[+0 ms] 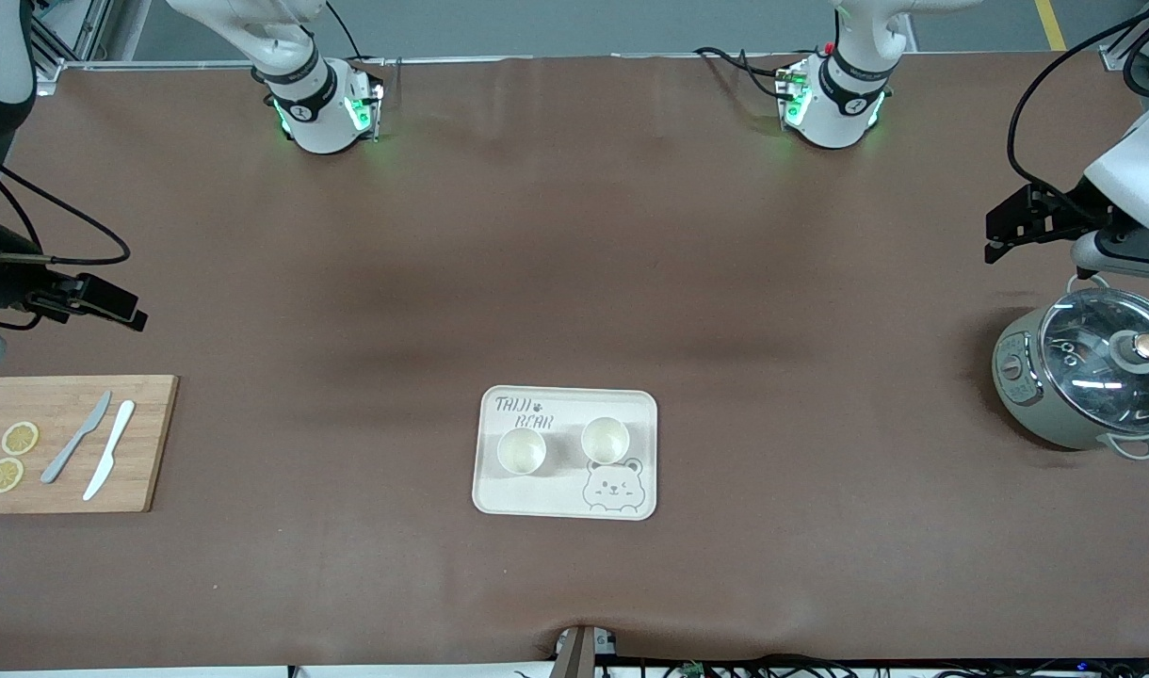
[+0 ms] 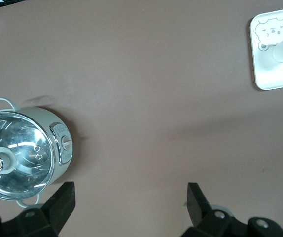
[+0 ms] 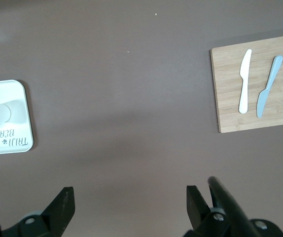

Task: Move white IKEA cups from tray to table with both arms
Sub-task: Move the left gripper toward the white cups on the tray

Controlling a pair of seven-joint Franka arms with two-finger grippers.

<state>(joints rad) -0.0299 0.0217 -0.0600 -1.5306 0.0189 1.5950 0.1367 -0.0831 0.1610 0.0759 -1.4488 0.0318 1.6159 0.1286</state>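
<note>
Plainly, "TAIJI BEAR" tray (image 1: 565,501) holds 2 white cups (image 1: 522,450).

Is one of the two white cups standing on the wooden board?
No, both cups stand upright on the bear tray, apart from the board.

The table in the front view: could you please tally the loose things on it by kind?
Cups: 2
Tray: 1
Pot with glass lid: 1
Cutting board: 1
Knives: 2
Lemon slices: 2
Total: 9
</note>
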